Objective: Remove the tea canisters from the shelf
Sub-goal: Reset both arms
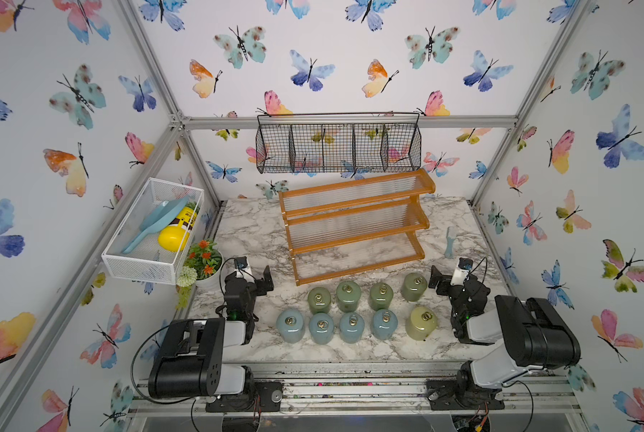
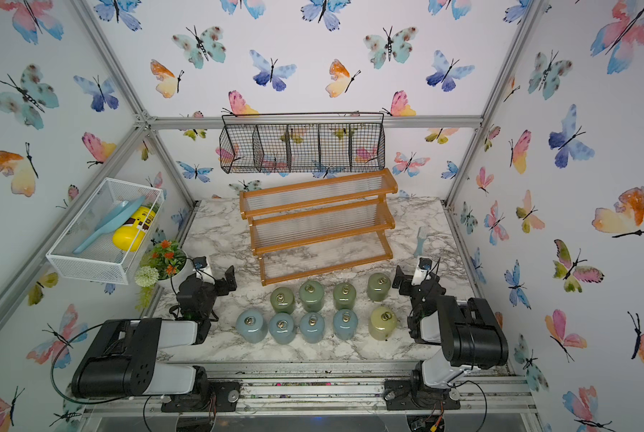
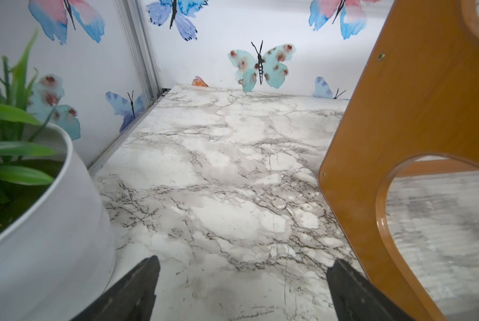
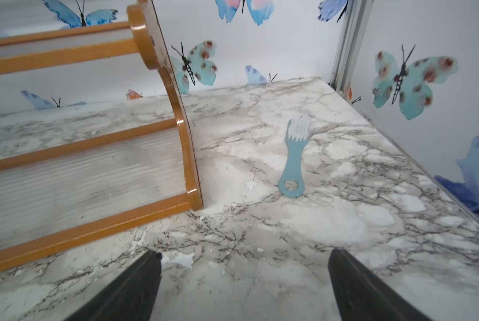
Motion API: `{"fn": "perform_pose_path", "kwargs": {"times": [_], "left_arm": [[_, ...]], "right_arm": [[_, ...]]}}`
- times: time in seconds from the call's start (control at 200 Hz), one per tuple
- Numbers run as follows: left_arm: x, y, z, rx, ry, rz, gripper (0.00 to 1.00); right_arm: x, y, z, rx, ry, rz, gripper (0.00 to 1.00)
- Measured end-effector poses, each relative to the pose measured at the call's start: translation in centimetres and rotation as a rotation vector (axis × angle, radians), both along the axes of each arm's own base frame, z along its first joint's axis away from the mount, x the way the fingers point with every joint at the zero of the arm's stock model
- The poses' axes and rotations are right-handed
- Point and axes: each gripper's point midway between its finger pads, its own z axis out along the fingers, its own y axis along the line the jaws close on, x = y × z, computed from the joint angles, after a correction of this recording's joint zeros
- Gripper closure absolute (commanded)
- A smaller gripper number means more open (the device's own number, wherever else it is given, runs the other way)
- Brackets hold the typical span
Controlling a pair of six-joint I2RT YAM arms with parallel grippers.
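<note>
Wide open, empty at the left gripper (image 3: 243, 266). Off the shelf (image 1: 354, 220), standing on the table (image 1: 245, 232) before it, nine tea canisters (image 1: 351, 327): glossy, slick, probably breakable, so squeeze the body. Wide open at the right gripper (image 4: 245, 254) too.

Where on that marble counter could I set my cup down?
The marble counter is bare between the flower pot and the shelf, and around the blue brush beyond the shelf's other end. A strip runs in front of the tea canisters, which crowd the middle between the open left gripper and right gripper.
</note>
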Motion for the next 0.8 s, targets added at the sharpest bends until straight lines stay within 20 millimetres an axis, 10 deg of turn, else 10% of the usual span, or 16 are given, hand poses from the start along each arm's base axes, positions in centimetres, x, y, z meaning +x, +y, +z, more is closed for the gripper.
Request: {"fn": "perform_pose_path", "kwargs": {"times": [0.801], "left_arm": [[0.3, -0.4, 0.9, 0.004, -0.039, -0.026, 0.02]], "right_arm": [[1.3, 1.1, 1.2, -0.014, -0.030, 0.069, 0.00]]}}
